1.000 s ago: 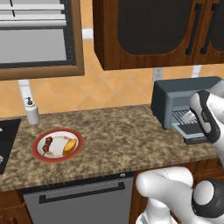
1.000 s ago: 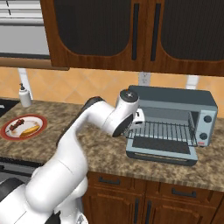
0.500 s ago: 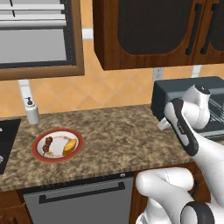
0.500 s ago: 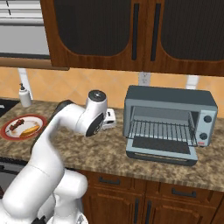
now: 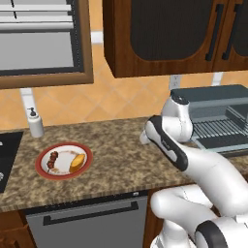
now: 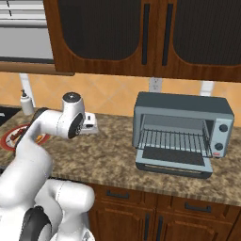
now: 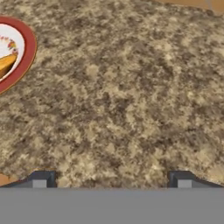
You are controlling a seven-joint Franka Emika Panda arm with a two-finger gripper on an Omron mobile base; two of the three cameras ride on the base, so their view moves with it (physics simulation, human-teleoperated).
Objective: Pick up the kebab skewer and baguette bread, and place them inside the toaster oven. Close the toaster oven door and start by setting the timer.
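Two dark claw tips [image 7: 111,179] spread wide, empty, over bare speckled brown granite tabletop [image 7: 122,96]. Short golden-orange baguette bread [image 5: 77,163] and thin meat-threaded kebab skewer [image 5: 52,161] on red-rimmed white plate [image 5: 63,175], well left of claw. Boxy blue-grey toaster oven [image 6: 183,131] open, off right.

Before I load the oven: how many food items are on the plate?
2: the kebab skewer on the plate's left half, the baguette bread on its right. None looks hidden.
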